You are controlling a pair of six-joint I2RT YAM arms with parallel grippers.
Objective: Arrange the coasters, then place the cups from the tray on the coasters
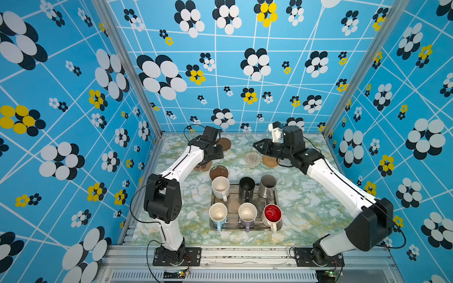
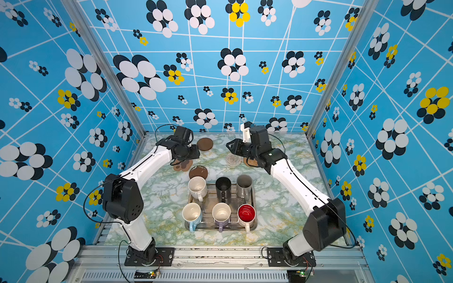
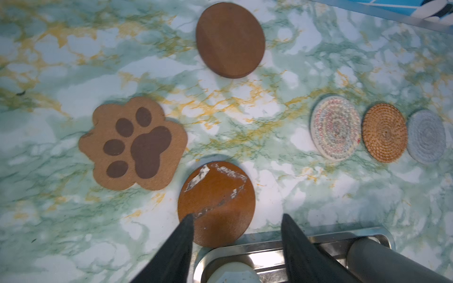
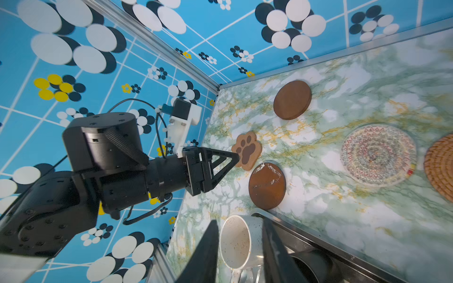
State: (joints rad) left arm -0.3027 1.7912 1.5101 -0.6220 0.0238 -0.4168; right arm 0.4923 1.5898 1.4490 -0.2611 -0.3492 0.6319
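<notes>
Six coasters lie at the back of the table: a brown disc (image 3: 230,40), the paw shape (image 3: 133,143), a scuffed brown disc (image 3: 217,203), then white crochet (image 3: 335,127), tan rattan (image 3: 384,132) and pale grey (image 3: 426,136) in a row. My left gripper (image 3: 236,218) hangs open above the scuffed disc, holding nothing. My right gripper (image 1: 255,145) is open and empty too, raised above the table near the crochet coaster (image 1: 252,158). The tray (image 1: 232,203) holds the cups: speckled white (image 1: 220,187), black (image 1: 246,186), grey-beige (image 1: 268,185), light blue (image 1: 217,214), lilac (image 1: 247,214), red-inside (image 1: 272,214).
Patterned blue walls with metal posts (image 1: 127,68) close in the table at the back and both sides. The scuffed brown disc (image 1: 219,172) lies right against the tray's far left corner. The right arm (image 1: 331,181) covers most of the grey coaster in both top views.
</notes>
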